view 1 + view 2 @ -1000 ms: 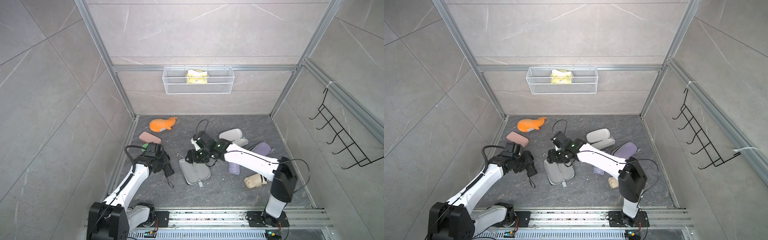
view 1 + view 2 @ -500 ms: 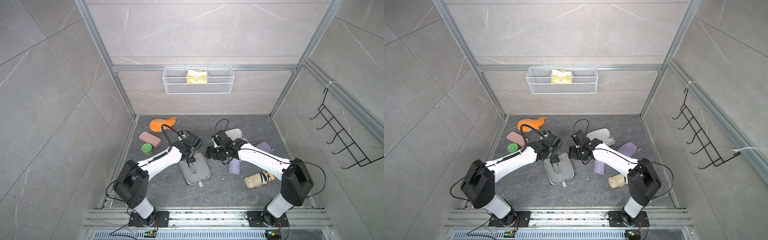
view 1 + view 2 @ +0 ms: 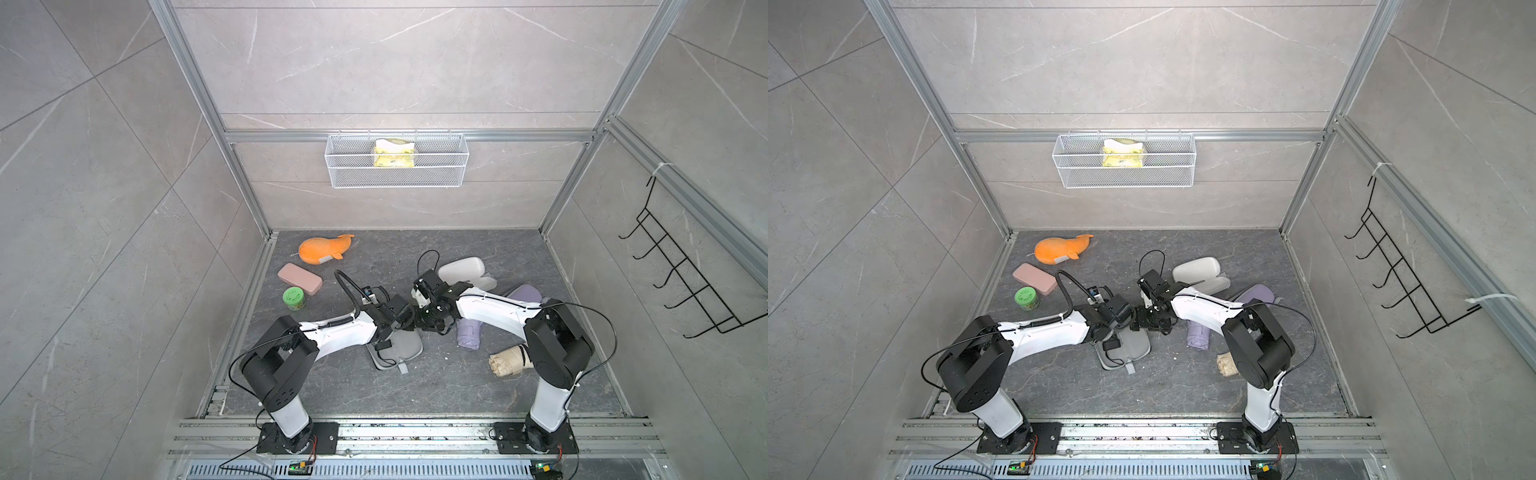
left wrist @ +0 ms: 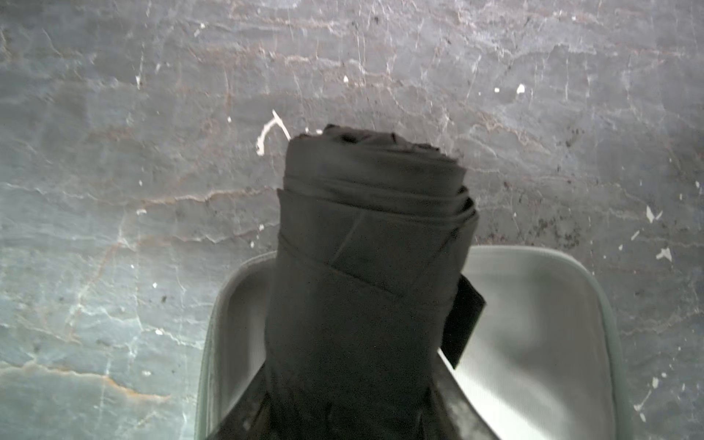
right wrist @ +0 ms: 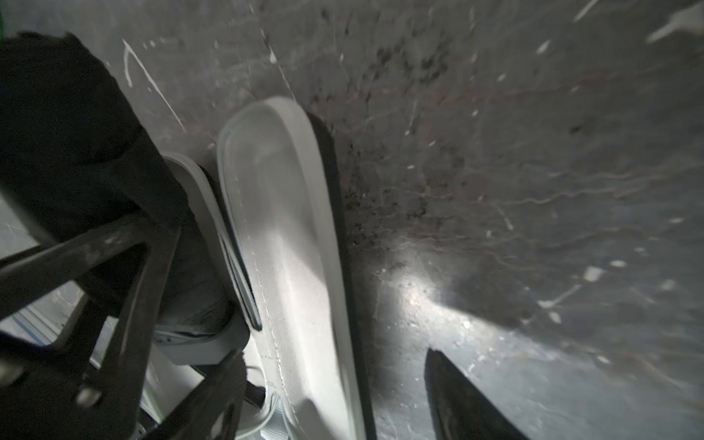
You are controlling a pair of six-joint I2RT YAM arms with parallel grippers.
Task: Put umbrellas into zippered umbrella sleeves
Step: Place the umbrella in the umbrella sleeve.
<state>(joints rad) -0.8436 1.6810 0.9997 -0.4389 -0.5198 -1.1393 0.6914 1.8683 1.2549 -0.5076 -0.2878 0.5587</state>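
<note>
Left wrist view: black umbrella (image 4: 369, 266) fills centre frame, rolled tight with its strap wrapped round. Far end points to upper frame, past the rim of the grey sleeve (image 4: 533, 324). The sleeve's grey lining shows at lower right.
Left gripper (image 3: 384, 334): clamped on the black umbrella's near end, which is hidden under the camera. It sits just above the open sleeve, centre floor in both top views.
Right gripper (image 3: 430, 320): jaws apart. Right wrist view shows the sleeve's raised flap (image 5: 289, 247) standing between them. Bare floor shows beside one finger (image 5: 457, 400), so no clamp.
Handling: umbrella likely light, stiff along the shaft, fabric soft and slick. Grip the body or handle, not loose folds. Sleeve shell looks rigid and the hinged flap can flop, so hold it by the zip edge.
Judgement: umbrella overshoots the shell. It needs drawing back and laying flat before zipping.
Waiting: lavender umbrella (image 3: 469, 336) and beige umbrella (image 3: 507, 361) right of centre. Cream sleeve (image 3: 461, 270) and lavender sleeve (image 3: 525, 295) above them in frame.
</note>
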